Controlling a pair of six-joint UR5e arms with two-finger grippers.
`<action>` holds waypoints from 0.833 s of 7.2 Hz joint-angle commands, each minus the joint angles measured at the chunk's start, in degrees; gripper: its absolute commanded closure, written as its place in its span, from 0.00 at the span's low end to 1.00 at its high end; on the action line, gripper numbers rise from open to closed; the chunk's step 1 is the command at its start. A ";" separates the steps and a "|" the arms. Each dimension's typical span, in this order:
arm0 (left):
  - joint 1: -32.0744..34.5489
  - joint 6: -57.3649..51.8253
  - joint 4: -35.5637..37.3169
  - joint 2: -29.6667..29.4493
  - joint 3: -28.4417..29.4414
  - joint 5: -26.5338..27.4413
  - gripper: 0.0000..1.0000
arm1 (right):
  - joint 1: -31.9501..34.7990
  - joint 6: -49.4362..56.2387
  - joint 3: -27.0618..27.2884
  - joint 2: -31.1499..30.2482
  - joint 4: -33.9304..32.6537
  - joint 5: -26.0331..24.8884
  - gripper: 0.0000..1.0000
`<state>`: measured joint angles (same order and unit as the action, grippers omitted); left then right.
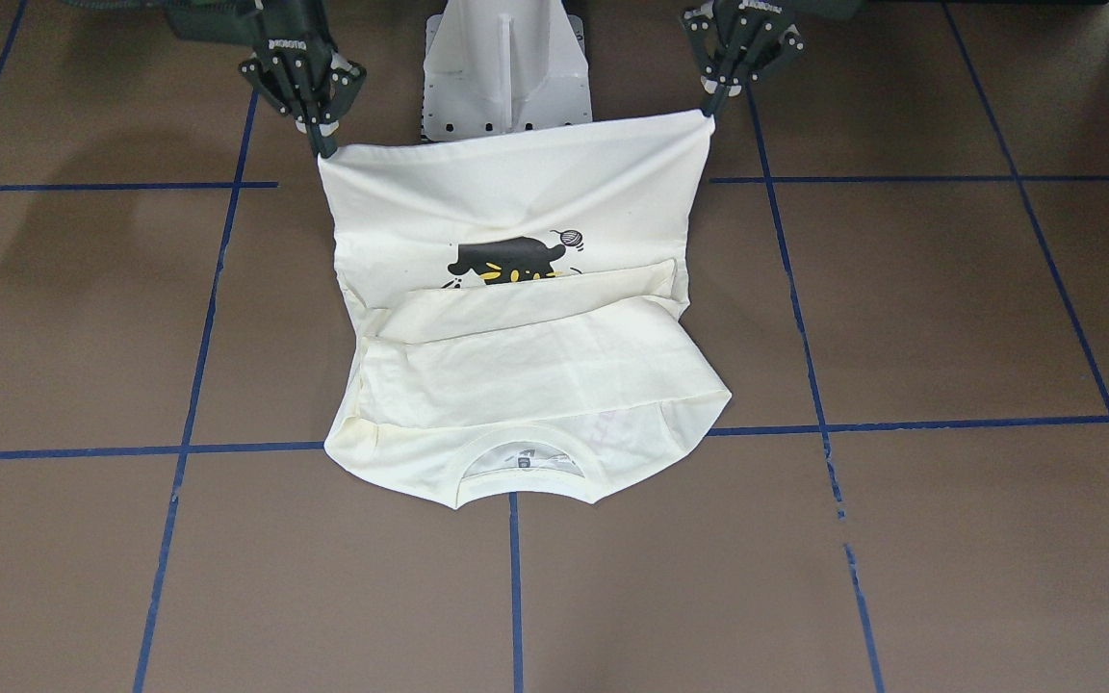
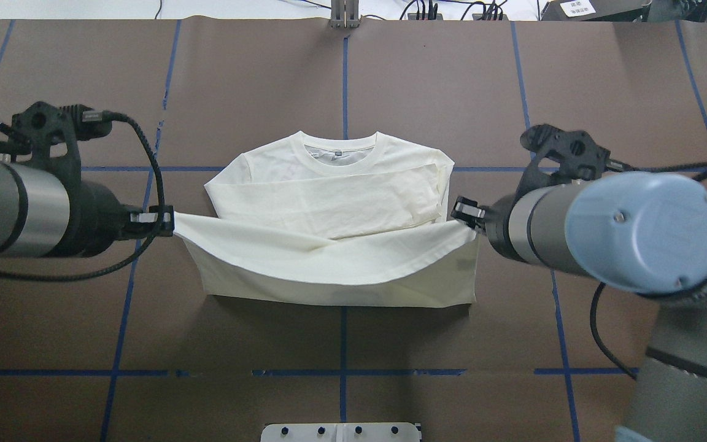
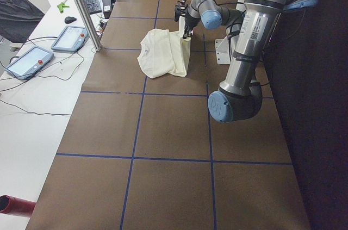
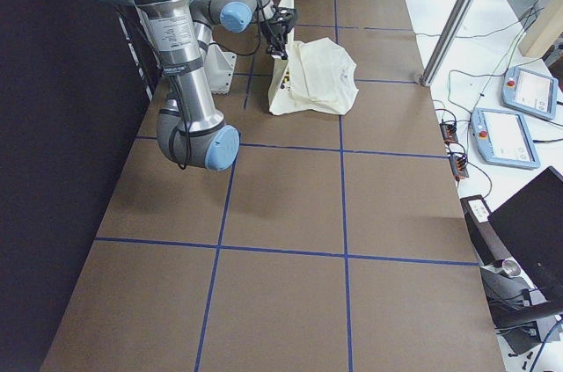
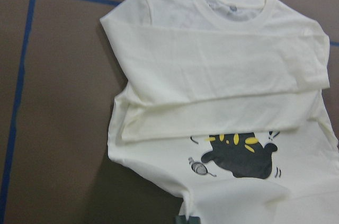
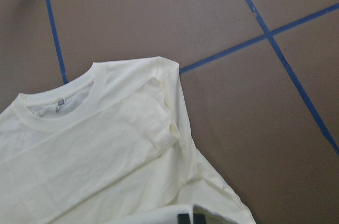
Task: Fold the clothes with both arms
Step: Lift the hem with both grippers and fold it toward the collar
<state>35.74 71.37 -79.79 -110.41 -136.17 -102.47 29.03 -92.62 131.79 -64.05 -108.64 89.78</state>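
The left end effector (image 2: 168, 222) and right end effector (image 2: 465, 216) each clamp a hem corner of the shirt (image 2: 329, 196), holding that edge above the counter (image 2: 452, 86) (cat print (image 1: 511, 260) showing underneath). The collar end lies flat mid-counter, sleeves seemingly folded across it.

Blue tape lines (image 1: 901, 424) are crossing the brown worktop (image 1: 959, 308); a white desk (image 3: 32, 124), at the exterior left view's left edge, is holding two tablets (image 3: 27, 61).
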 commanded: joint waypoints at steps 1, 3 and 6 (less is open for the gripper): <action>6.43 -6.22 -0.71 -5.14 12.00 -0.72 1.00 | 7.78 3.58 -11.93 5.15 4.62 2.24 1.00; 7.67 -6.95 -8.83 -7.01 23.52 -0.37 1.00 | 9.90 5.15 -24.24 5.42 18.14 2.24 1.00; 7.33 -6.95 -22.74 -10.42 41.80 2.08 1.00 | 10.00 6.57 -41.56 10.51 27.04 2.06 1.00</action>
<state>43.19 64.45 -96.86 -119.14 -102.23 -101.93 39.01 -86.33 97.67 -55.46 -86.04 91.89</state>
